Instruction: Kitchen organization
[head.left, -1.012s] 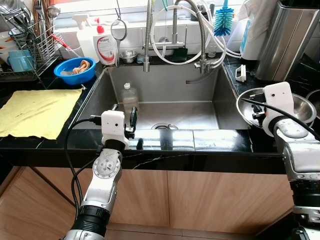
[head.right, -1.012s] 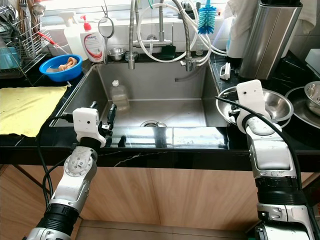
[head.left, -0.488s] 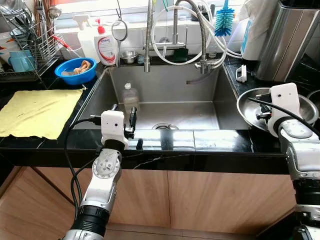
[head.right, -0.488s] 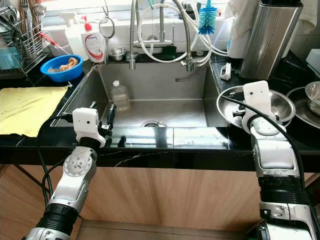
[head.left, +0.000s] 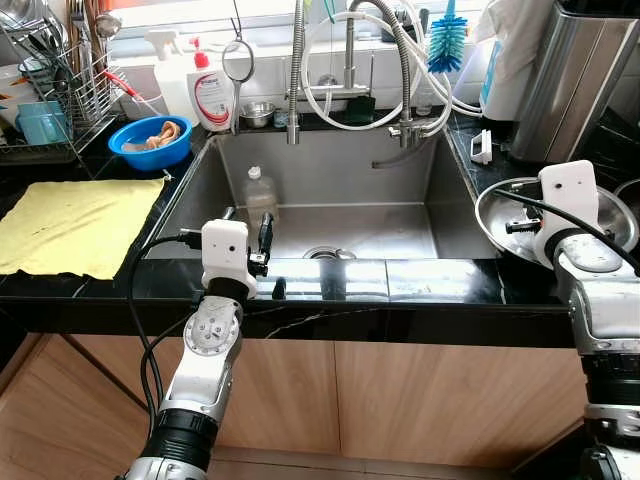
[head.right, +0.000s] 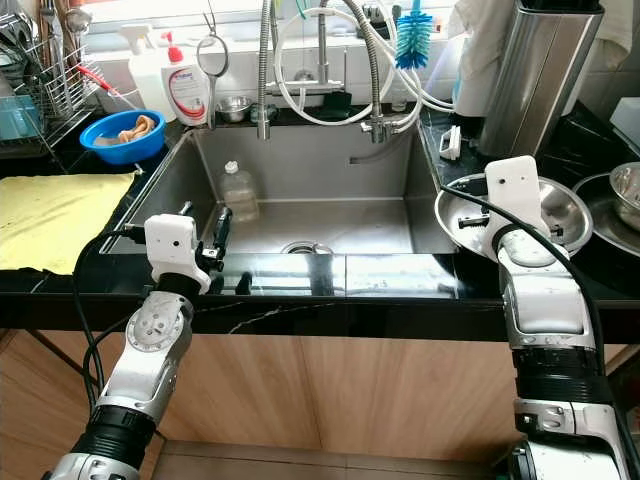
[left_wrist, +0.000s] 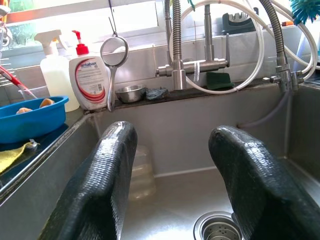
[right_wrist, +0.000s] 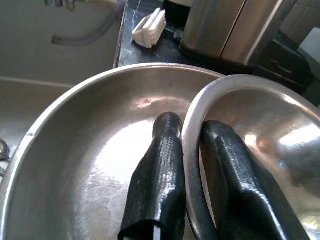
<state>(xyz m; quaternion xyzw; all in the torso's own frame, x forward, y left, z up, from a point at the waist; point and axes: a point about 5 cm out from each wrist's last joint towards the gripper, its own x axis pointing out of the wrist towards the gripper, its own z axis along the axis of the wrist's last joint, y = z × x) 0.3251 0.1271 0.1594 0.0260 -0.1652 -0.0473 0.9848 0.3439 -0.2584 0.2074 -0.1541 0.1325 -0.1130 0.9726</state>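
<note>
Right gripper (right_wrist: 187, 145) has shifted outward with its steel bowls | jaws clenched on small shiny steel bowl's (right_wrist: 250, 125) rim, wide steel bowl (right_wrist: 90, 150) beneath | left gripper (left_wrist: 172, 165) spread, empty, over sink (head.left: 340, 215) | organizing barely begun

A yellow cloth (head.left: 75, 225) lies on the counter beside a blue bowl (head.left: 150, 140) and soap bottle (head.left: 211, 92).

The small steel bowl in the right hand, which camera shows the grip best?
The right wrist view: the right hand pinches the small steel bowl by its rim, one finger each side. In the eye views, the wrist housing covers that grip.
</note>
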